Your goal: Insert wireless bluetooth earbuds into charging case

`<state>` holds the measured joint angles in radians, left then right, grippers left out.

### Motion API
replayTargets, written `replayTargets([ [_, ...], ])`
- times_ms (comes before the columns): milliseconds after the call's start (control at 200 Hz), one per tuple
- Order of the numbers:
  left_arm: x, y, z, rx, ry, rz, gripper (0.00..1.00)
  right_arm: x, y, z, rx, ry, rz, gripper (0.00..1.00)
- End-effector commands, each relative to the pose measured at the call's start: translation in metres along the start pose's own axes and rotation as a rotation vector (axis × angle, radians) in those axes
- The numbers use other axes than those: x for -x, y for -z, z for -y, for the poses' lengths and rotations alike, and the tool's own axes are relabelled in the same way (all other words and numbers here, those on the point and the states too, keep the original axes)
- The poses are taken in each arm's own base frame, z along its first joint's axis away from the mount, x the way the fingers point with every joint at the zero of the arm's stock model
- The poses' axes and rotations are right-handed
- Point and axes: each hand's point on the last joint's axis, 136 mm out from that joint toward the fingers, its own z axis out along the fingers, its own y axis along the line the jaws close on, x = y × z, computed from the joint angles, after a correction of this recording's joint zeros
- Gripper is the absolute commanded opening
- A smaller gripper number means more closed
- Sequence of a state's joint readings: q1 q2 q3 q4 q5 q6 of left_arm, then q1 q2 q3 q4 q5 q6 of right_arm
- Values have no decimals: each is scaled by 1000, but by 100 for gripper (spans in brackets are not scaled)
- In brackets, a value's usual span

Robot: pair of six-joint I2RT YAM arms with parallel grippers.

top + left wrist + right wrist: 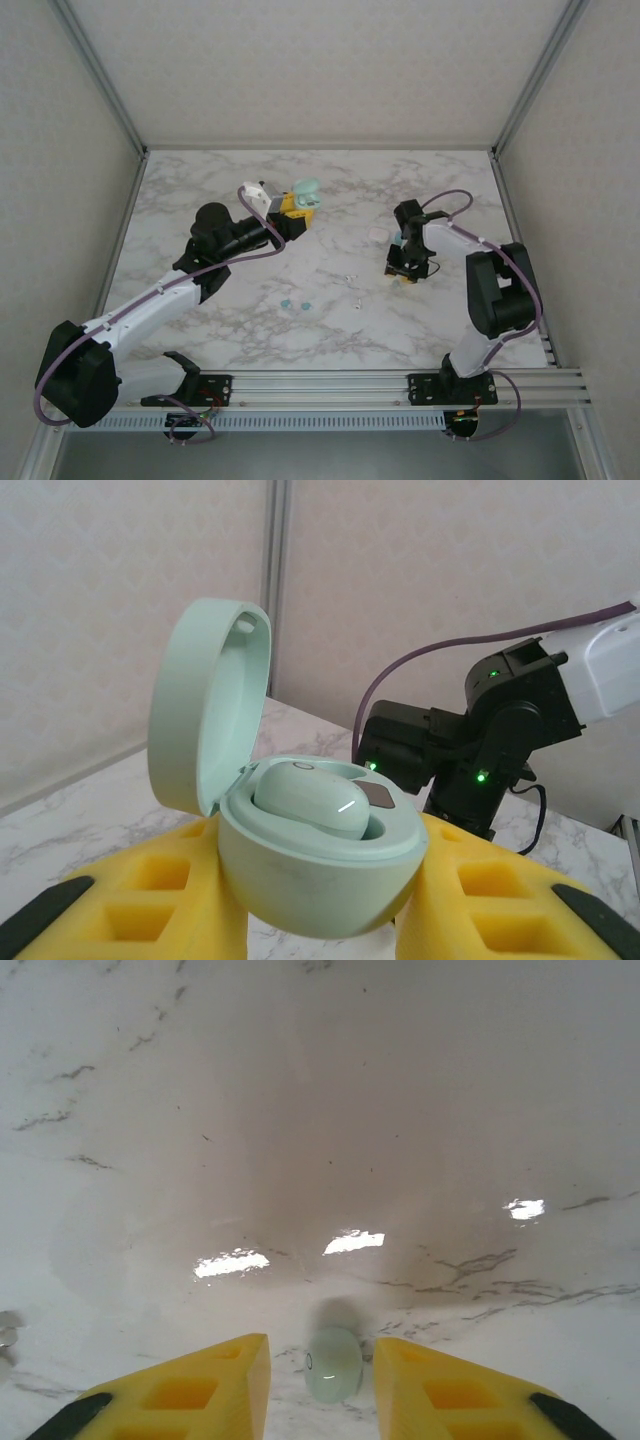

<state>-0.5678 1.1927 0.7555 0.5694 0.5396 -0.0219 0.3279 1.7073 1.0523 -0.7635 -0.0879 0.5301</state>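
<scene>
1. Left end effector [320, 832] clamps the open mint charging case [310, 890] at left, seated earbud [310, 798] inside.
2. Right end effector [320, 1355], narrowly parted, straddles the loose earbud [333, 1362] on the tabletop [320, 1110]. Likely light and slick, so pinch its flanks.

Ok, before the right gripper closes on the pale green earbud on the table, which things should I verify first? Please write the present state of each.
1. The loose earbud lies between the fingers of the right gripper: ok, slightly nearer the right finger.
2. Right jaws apart, touching nothing: ok.
3. The charging case is held by the left gripper: ok, clamped between both fingers.
4. The lid is open: ok, raised.
5. A free seat in the case: the seated earbud fills one; the seat beside it looks free, but cannot tell fully.
6. Right fingers low enough to grip: cannot tell.
</scene>
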Motion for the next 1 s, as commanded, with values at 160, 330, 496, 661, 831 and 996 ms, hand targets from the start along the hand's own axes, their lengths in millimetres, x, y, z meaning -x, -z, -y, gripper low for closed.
replayTargets([
  [160,15,4,5,4,-35,30,29,-1,-5,3,-110,56,-31,33],
  [330,15,4,5,3,-35,28,29,-4,-6,4,-136,71,-38,32],
  [496,15,3,5,0,-31,28,29,-6,-9,4,-134,86,-47,30],
  [661,15,2,5,-4,-28,28,29,-8,-11,4,-140,100,-59,29],
  [831,15,3,6,-1,-28,29,29,-9,-13,4,-139,113,-68,28],
  [996,14,3,5,-2,-23,25,29,-8,-10,3,-142,122,-55,26],
])
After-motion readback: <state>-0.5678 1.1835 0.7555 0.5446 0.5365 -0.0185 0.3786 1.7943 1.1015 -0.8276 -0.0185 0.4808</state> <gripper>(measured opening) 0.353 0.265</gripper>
